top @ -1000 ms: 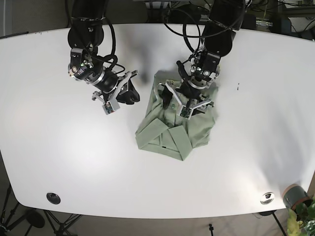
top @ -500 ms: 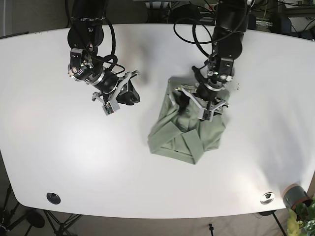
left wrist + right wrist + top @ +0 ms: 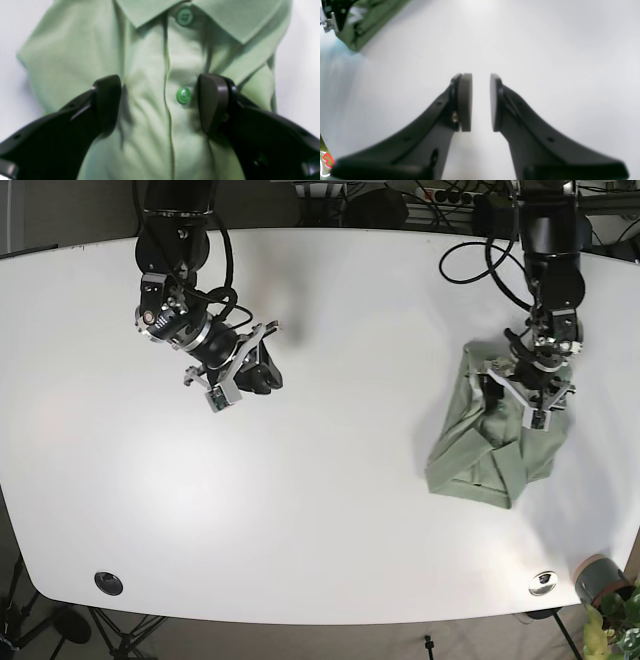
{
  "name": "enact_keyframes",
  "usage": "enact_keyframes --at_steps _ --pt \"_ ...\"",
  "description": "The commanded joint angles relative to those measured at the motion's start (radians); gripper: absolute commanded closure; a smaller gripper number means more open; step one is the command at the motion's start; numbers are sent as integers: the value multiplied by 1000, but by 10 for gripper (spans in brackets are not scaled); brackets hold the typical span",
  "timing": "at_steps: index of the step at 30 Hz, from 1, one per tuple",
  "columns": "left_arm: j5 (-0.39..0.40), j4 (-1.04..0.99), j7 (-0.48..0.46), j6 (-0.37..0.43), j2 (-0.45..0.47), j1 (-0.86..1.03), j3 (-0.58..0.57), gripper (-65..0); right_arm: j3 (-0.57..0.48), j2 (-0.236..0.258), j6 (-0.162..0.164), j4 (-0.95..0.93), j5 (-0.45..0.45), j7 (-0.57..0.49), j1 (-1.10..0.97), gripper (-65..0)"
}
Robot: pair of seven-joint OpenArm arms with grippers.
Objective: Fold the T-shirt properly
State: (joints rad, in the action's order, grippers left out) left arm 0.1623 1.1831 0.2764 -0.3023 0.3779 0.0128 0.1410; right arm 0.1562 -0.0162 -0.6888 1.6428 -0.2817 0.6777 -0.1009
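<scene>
T-shirt (image 3: pixel 490 450) near table (image 3: pixel 330 510) edge

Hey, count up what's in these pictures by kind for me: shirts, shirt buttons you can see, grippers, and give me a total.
Green shirt: 1
Green buttons: 2, upper button and lower button
Grippers: 2, left gripper and right gripper
Total: 5

I count one green T-shirt (image 3: pixel 487 442) with two green buttons (image 3: pixel 183 95) showing, one white table (image 3: pixel 330 510), my two grippers, left (image 3: pixel 160 103) and right (image 3: pixel 481 102), and one plant pot (image 3: pixel 598 578).
</scene>
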Motion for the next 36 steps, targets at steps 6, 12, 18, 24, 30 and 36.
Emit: enact_keyframes --at_steps 6,12,18,24,30,36 --pt "-76 -147 99 -88 129 9 108 -439 1 3 -9 24 -20 -25 8 -109" --pt "-77 -265 96 -174 211 14 234 -439 1 3 -9 47 -20 -25 8 -109" --pt "-80 -374 51 -234 287 23 323 -439 1 3 -9 83 -20 -25 8 -109" --pt "-76 -457 -35 -239 339 57 368 -439 1 3 -9 104 -15 -25 5 -109" --pt "-74 -458 -41 -239 366 57 394 -439 0 3 -9 138 -14 -25 -16 -109" --pt "-82 -323 -36 -239 364 59 415 -439 -2 3 -9 147 -12 -25 -27 -109"
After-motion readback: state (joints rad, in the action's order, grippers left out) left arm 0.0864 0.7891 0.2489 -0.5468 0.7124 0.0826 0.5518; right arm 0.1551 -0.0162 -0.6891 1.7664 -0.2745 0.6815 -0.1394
